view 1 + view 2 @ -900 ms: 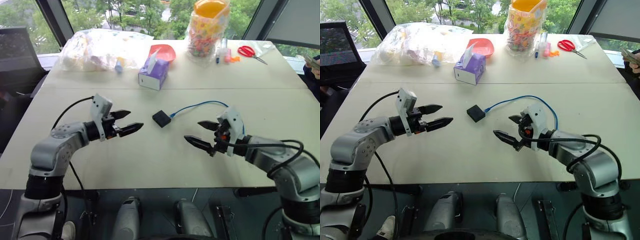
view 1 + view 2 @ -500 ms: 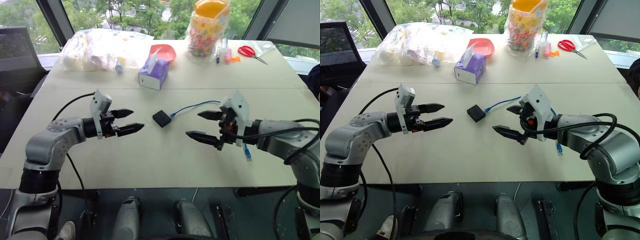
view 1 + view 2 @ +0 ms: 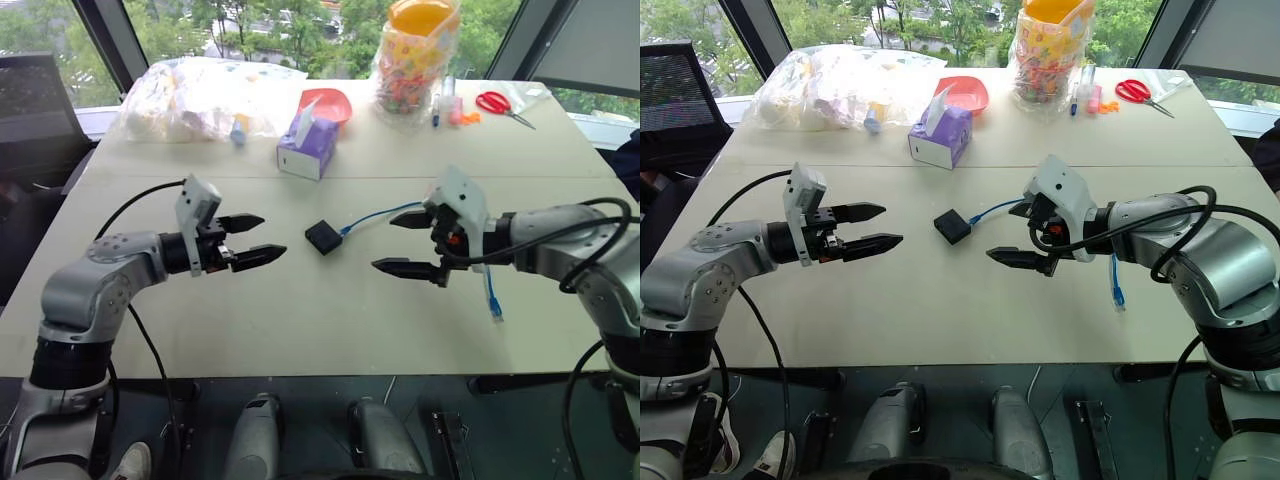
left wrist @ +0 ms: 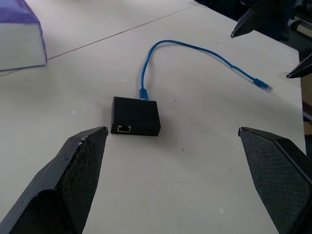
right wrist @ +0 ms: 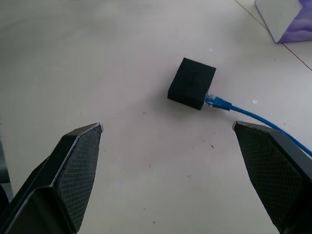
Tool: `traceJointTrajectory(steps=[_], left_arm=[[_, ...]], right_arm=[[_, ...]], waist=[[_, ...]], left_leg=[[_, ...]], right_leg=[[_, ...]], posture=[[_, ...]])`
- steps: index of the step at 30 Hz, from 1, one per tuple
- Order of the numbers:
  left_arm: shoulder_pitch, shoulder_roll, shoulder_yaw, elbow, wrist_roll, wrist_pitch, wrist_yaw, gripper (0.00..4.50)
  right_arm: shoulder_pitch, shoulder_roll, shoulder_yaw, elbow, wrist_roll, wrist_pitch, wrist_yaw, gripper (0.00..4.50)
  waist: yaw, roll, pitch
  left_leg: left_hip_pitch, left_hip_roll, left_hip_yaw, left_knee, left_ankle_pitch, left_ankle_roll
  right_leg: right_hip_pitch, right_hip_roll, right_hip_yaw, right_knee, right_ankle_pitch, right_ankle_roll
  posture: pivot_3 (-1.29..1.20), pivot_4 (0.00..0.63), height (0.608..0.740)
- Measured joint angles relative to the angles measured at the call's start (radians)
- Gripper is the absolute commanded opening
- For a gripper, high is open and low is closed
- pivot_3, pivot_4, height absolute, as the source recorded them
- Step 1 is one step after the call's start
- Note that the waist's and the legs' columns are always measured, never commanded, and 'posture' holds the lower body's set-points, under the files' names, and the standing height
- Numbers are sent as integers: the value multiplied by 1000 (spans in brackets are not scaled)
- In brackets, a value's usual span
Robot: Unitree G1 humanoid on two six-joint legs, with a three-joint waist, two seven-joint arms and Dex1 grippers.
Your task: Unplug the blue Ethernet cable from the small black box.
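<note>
Between both wide-open claws, blue Ethernet cable (image 4: pixel 195 48) sits plugged into small black box (image 4: pixel 135 116)

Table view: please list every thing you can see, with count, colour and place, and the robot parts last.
small black box: 1, black, table middle, between the grippers
blue Ethernet cable: 1, blue, plugged into the box, free end on the table
tissue box: 1, purple, behind the black box
bowl: 1, red, behind the tissue box
plastic bag: 1, clear, far left
snack bag: 1, multicoloured, far middle
scissors: 1, red, far right
left gripper: 1, black, open
right gripper: 1, black, open
</note>
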Motion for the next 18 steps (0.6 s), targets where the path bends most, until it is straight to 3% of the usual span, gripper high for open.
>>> traceJointTrajectory(steps=[5, 10, 18], left_arm=[[2, 0, -1, -3, 0, -2, 6, 4467], [1, -6, -3, -2, 5, -16, 10, 4467], [55, -11, 16, -29, 7, -37, 38, 4467]], right_arm=[[-64, -1, 85, 59, -90, -66, 50, 4500], [-277, 43, 327, 320, -337, -280, 189, 4500], [-528, 293, 560, 925, -668, -715, 365, 4500]], waist=[[0, 0, 0], [-7, 0, 0], [-7, 0, 0]], left_leg=[[0, 0, 0, 1, 0, 0], [2, 0, 2, 2, 0, 0], [1, 0, 3, 3, 0, 0]], right_leg=[[0, 0, 0, 2, 0, 0], [-2, 1, 2, 6, 0, 0], [-6, 1, 2, 16, 1, 5]], posture=[[0, 150, 735], [0, 150, 735], [0, 150, 735]])
